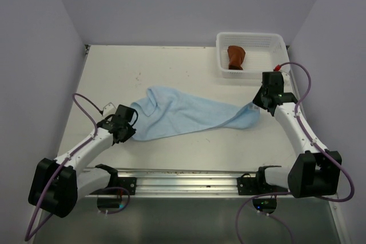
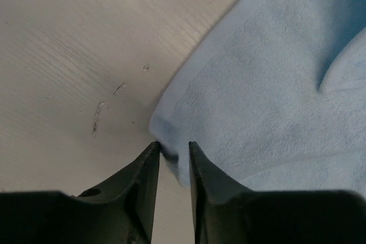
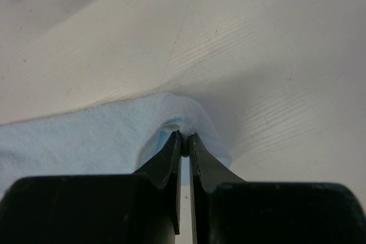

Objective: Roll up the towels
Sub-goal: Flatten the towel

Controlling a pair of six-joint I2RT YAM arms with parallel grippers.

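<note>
Left tool [image 2: 174,148], seen from the wrist: its fingers [image 2: 146,178] are narrowly parted, and a corner of the light blue towel [image 1: 189,115] is lodged between the tips. That corner is not yet gripped. From this tool the cloth is spread ahead and to its right, and bare bench [image 1: 171,67] is seen to its left.

Right tool [image 3: 183,138]: the fingers are pressed together and a raised fold at the opposite end of the light blue towel is pinched between the tips. Behind and to the left of these tips the cloth is bunched.

From above, the light blue towel is laid unrolled on the bench between the two tools, with a crumpled fold near the left tool.

Well beyond the right tool, and slightly to its left, a white mesh basket [image 1: 250,36] is set at the far edge of the bench. The rust-red towel [image 1: 235,57] is held inside it as a compact bundle.
</note>
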